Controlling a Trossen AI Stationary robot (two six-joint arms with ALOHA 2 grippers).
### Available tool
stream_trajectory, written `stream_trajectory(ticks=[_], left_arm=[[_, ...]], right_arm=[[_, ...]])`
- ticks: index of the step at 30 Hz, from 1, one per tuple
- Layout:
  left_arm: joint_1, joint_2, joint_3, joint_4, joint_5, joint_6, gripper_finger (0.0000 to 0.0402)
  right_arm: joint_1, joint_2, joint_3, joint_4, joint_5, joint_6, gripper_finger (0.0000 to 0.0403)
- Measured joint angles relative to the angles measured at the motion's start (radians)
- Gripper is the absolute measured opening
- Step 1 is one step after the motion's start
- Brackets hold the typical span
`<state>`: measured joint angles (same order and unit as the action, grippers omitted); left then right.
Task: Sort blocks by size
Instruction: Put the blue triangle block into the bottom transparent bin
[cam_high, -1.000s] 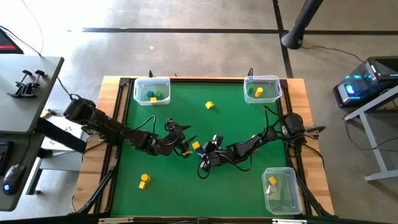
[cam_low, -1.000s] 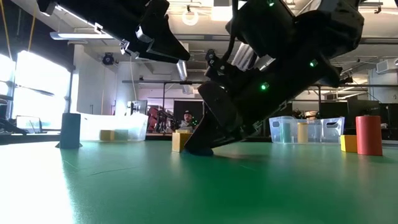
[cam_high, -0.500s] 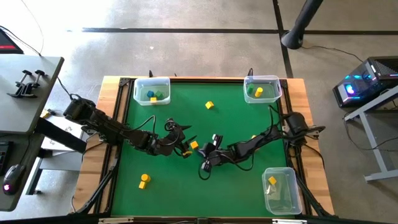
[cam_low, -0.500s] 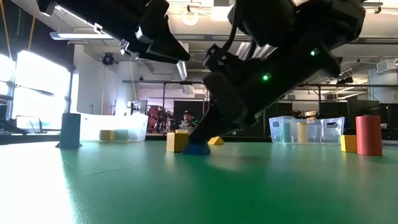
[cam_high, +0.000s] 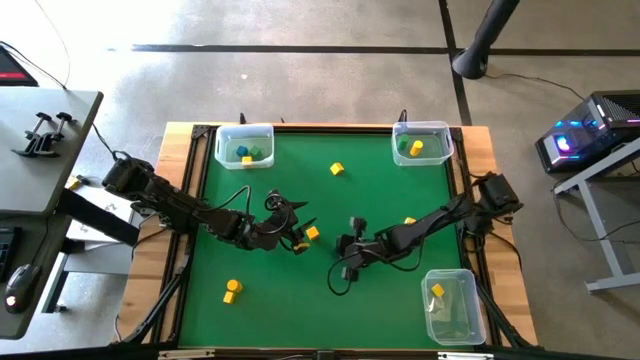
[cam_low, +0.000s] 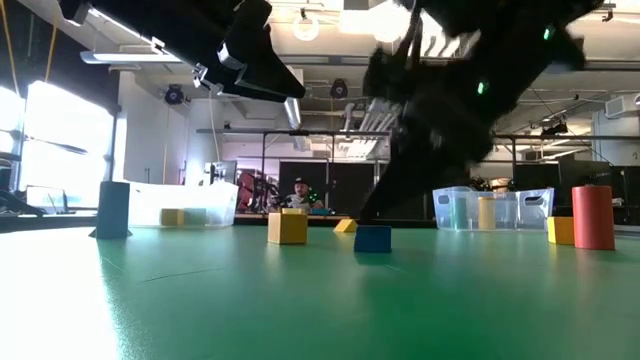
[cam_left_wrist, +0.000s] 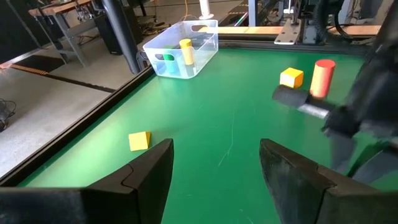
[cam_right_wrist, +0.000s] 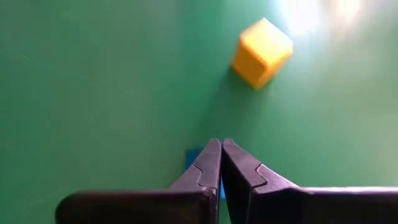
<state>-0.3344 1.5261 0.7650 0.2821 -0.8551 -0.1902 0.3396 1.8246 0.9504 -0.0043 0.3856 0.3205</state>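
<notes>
Green felt covered the counter (cam_high: 380, 190), and the blocks were scattered over it. Near the centre a yellow block (cam_high: 313, 233) lay just beside the left tool (cam_high: 300, 243), whose fingers (cam_left_wrist: 146, 174) stood apart with nothing between them. The right tool (cam_high: 345, 246) hung slightly toward four o'clock of that block; its fingers (cam_right_wrist: 214, 163) were pressed together and held nothing. A small blue block (cam_low: 373, 238) sat on the felt beneath them, partly hidden in the right wrist view. Another yellow block (cam_high: 337, 169) lay toward twelve o'clock of the centre, and a yellow pair (cam_high: 232, 290) sat toward eight o'clock. Clear bins stood at the edges: one at eleven o'clock (cam_high: 244, 132) with green, blue and yellow pieces, one at one o'clock (cam_high: 421, 129) with green and yellow, one at five o'clock (cam_high: 452, 315) with a single yellow piece.
</notes>
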Motion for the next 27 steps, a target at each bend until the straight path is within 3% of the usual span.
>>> stream_trajectory(ticks=[3,5,16,20,27], left_arm=[[0.0,0.0,0.0,0.0,0.0,0.0,0.0225],[0.0,0.0,0.0,-0.001,0.0,0.0,0.0225],[0.0,0.0,0.0,-0.001,0.014,0.002,0.0225],[0.0,0.0,0.0,-0.007,0.035,0.002,0.0225],[0.0,0.0,0.0,-0.011,0.041,0.004,0.0225]], right_arm=[[-0.004,-0.04,0.001,0.011,-0.019,-0.071,0.0007],[-0.024,-0.053,0.002,0.009,-0.091,-0.139,0.0019],[-0.213,-0.018,0.003,0.036,-0.751,-0.752,0.0194],[-0.268,0.024,0.003,0.032,-0.808,-0.861,0.0226],[-0.328,0.072,0.004,0.033,-0.894,-0.912,0.022]])
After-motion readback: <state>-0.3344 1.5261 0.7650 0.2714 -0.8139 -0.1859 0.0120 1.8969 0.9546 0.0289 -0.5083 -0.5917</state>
